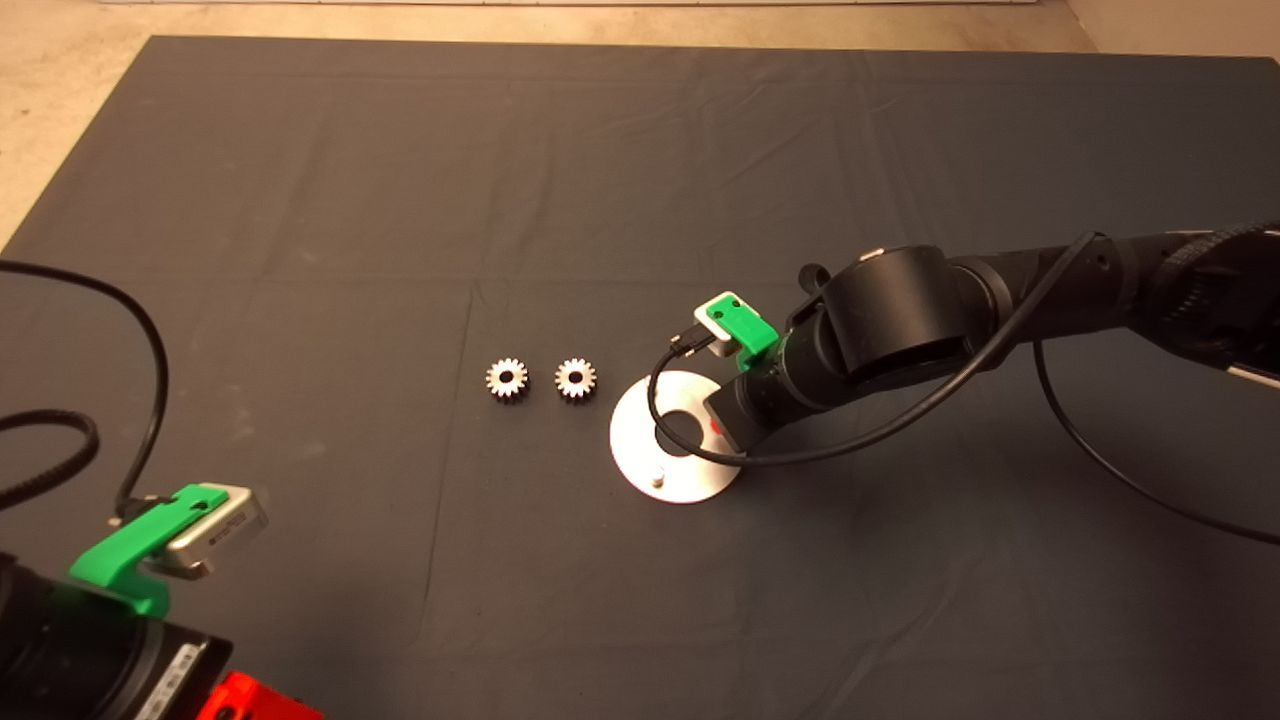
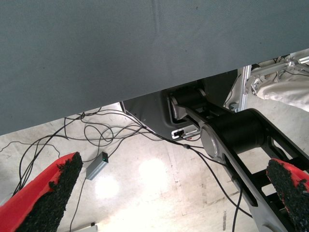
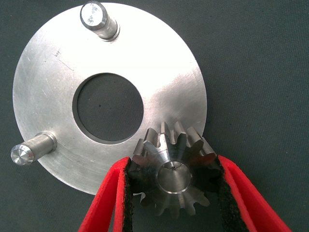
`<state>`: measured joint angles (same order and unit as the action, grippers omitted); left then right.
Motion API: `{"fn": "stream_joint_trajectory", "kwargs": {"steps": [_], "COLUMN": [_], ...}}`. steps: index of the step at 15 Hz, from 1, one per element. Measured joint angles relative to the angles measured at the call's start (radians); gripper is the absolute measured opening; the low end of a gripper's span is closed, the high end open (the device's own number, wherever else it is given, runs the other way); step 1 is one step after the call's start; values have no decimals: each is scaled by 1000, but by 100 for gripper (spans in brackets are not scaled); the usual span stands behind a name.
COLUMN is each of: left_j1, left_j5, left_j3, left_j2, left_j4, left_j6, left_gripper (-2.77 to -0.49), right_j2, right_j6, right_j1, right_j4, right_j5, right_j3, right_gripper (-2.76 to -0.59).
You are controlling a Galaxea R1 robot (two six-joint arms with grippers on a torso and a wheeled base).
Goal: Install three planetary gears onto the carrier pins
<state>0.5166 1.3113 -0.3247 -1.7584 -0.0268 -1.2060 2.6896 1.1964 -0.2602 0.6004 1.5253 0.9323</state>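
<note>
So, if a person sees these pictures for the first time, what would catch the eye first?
Most striking is the right gripper, its jaws shut on a planetary gear seated over one carrier pin at the rim of the round silvery plate; two other pins stand bare. Next come two more gears lying side by side on the dark mat, left of the plate. The left gripper waits open at the lower left edge.
</note>
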Motion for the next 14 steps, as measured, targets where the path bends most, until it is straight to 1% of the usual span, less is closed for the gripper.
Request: {"fn": "stream_joint_trajectory", "kwargs": {"steps": [5, 7, 9, 14], "left_j1": [0, 0, 0, 0], "left_j5": [0, -1, -3, -2], "left_j3": [0, 0, 0, 0], "left_j2": [2, 8, 11, 11], "left_j4": [0, 0, 0, 0], "left_j6": [0, 0, 0, 0], "left_gripper": [-49, -49, -49, -49], "right_j2": [0, -6, -11, -14], "right_j6": [0, -1, -2, -3], "right_j1": [0, 0, -1, 0], "right_j4": [-9, -13, -16, -19], "right_j5": [0, -4, -11, -14], "right_j3": [-1, -2, -3, -7], "right_gripper": [-241, -241, -241, -241]}}
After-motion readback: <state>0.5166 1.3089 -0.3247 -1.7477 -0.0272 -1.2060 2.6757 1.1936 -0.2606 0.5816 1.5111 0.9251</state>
